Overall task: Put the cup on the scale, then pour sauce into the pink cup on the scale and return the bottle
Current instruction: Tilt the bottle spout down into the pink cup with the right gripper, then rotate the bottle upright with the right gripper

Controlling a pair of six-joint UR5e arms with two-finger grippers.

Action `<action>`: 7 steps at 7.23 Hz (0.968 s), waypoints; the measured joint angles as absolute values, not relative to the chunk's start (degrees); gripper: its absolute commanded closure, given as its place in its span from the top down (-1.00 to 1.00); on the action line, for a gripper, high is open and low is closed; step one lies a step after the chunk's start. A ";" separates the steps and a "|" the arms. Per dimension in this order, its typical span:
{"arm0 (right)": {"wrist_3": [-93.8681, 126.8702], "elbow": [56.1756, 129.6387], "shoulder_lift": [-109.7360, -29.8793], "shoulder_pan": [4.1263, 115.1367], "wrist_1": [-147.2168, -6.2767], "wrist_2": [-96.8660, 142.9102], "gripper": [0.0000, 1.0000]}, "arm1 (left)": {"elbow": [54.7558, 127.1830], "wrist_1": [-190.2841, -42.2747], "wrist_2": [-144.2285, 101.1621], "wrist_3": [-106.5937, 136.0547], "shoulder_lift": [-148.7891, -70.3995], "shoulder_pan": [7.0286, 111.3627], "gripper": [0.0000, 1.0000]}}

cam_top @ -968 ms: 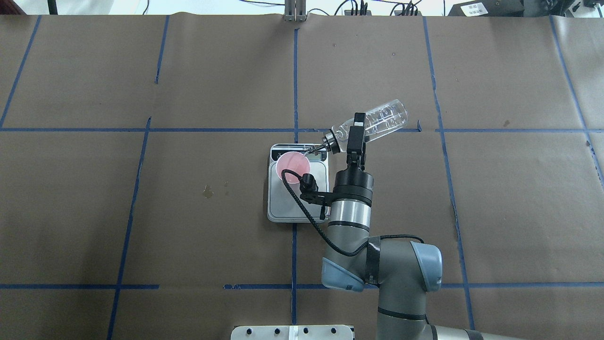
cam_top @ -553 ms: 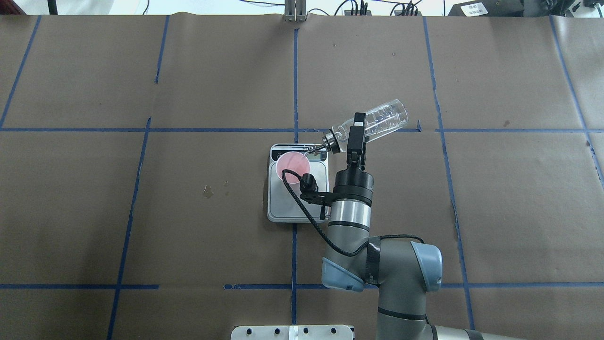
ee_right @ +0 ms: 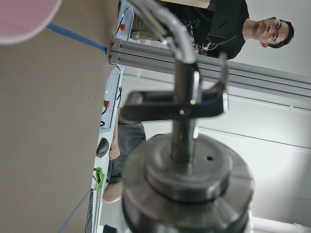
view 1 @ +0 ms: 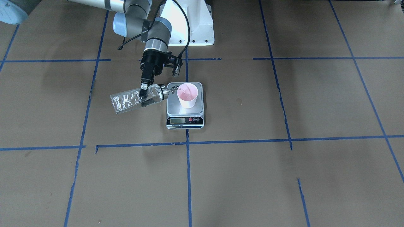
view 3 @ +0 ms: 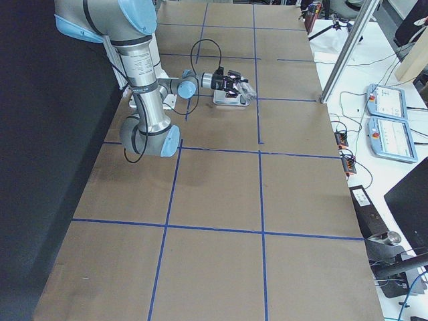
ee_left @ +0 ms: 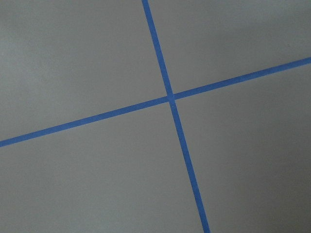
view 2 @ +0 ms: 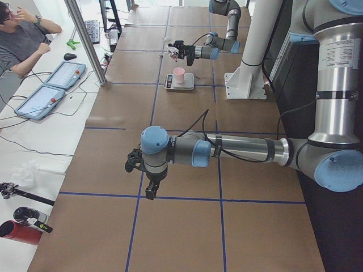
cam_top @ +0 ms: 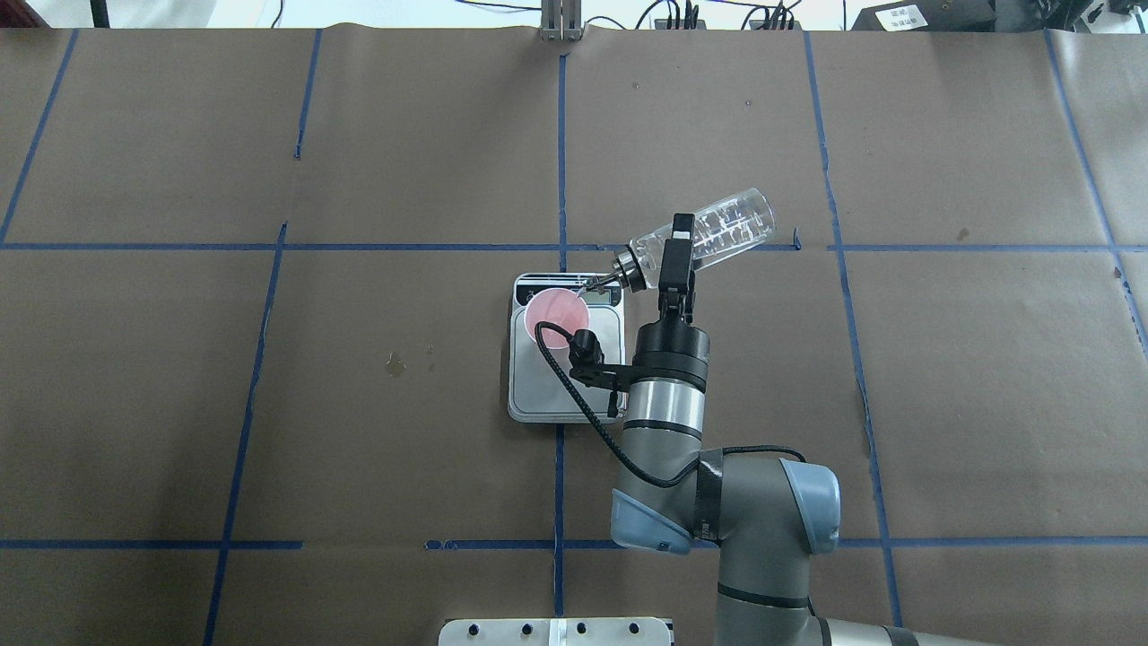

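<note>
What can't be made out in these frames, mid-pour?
scale display: too small to read in the front-facing view; the bottle partly covers it overhead.
fill level in the cup: too small and faint in every view.
left tool: shows only in the exterior left view, where it is open.

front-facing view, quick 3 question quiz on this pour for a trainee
1. True or false: the cup stands on the scale.
2. Which arm's jaws hold the bottle? A) left B) right C) neither
3. Fill in: the bottle is tilted so that its spout reaches over the rim of the ____.

Key: 1 true; 2 B; 3 cup.
</note>
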State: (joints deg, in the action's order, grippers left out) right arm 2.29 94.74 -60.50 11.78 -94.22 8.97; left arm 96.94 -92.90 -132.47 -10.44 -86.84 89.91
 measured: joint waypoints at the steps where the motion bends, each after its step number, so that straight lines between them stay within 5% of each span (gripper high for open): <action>1: 2.41 94.74 -60.55 11.78 -94.22 8.95 -1.00 | 96.94 -92.90 -132.49 -10.40 -86.84 89.91 1.00; 7: 3.47 94.94 -60.83 11.61 -93.72 8.56 -1.00 | 96.94 -92.90 -132.53 -10.44 -86.75 89.91 1.00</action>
